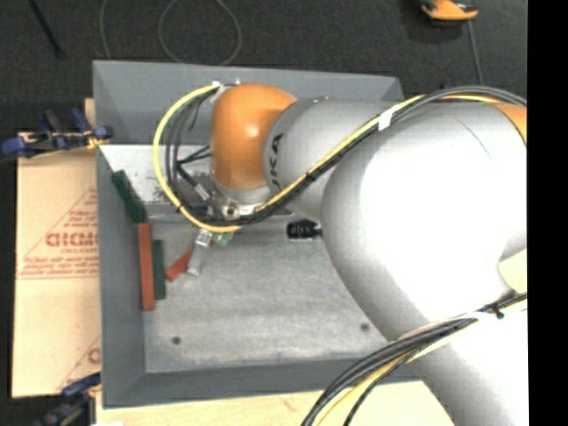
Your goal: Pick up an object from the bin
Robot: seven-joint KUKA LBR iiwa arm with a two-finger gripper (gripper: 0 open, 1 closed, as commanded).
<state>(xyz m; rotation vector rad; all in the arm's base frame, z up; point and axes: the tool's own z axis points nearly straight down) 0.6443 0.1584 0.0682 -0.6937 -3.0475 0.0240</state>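
Gripper low in the bin's left half, spread hidden: I cannot tell | small red piece on the floor just beside its tip | risk, I judge: closing off-centre shoves it against the red stick or green stick, or clips one.

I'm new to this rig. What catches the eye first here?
The big grey arm with its orange wrist cover reaches in from the right across the bin. Its gripper hangs by a small red piece left of centre, beside a long orange bar and green bars.
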